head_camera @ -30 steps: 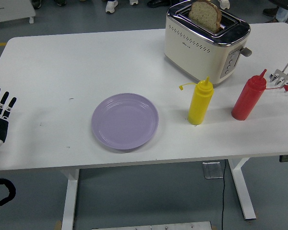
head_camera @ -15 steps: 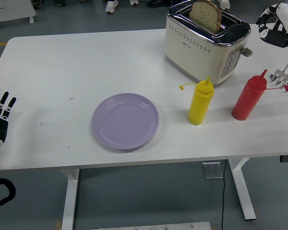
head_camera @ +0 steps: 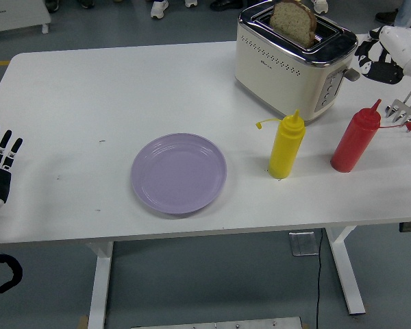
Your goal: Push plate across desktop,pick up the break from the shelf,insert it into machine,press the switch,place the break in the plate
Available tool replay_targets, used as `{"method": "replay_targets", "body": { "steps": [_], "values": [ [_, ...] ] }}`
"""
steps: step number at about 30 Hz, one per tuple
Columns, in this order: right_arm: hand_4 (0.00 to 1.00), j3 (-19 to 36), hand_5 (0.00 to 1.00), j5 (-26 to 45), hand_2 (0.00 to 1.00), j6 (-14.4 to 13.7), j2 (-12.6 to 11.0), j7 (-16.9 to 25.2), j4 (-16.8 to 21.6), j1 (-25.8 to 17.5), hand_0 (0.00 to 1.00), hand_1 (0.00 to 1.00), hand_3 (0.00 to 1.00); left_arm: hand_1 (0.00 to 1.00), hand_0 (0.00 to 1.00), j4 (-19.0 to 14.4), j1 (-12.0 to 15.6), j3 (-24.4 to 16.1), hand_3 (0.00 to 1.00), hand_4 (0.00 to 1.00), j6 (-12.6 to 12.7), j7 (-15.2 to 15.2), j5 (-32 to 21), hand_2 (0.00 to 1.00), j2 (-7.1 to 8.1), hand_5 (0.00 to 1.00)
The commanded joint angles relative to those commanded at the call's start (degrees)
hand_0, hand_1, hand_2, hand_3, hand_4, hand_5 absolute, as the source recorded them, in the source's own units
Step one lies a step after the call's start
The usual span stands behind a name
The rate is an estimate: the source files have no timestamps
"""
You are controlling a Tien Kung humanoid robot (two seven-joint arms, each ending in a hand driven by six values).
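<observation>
A slice of brown bread (head_camera: 292, 20) stands upright in a slot of the cream and chrome toaster (head_camera: 288, 65) at the table's far right. The toaster's lever (head_camera: 351, 73) sticks out of its right end. My right hand (head_camera: 374, 60) hangs just right of that lever, fingers loosely curled and holding nothing. A lilac plate (head_camera: 179, 173) lies empty near the table's middle front. My left hand (head_camera: 0, 164) hovers above the table at the left edge, fingers spread.
A yellow squeeze bottle (head_camera: 285, 146) and a red squeeze bottle (head_camera: 354, 140) stand in front of the toaster. A metal toast rack (head_camera: 409, 110) sits at the right edge. Feet of people show beyond the far edge.
My right hand has come into view at the upper right and moved down and left toward the toaster's lever. The left hand, plate and bread have not moved.
</observation>
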Motion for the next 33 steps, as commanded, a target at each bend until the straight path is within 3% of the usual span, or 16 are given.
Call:
{"method": "replay_targets", "body": {
  "steps": [18, 33],
  "values": [
    [0.158, -3.55, 0.379, -1.03, 0.59, 0.26, 2.35, 0.17, -6.66, 2.31, 0.248, 0.37, 0.539, 0.859, 0.814, -0.01, -0.17, 0.06, 0.851, 0.643, 0.01, -0.01, -0.04, 0.92, -0.01, 0.998],
    [0.152, -5.35, 0.377, -0.8, 0.585, 0.35, 3.13, 0.19, -8.35, 2.69, 0.247, 0.369, 0.534, 0.858, 0.814, 0.03, -0.26, 0.11, 0.852, 0.644, 0.04, 0.0, -0.04, 0.92, -0.01, 0.998]
  ]
}}
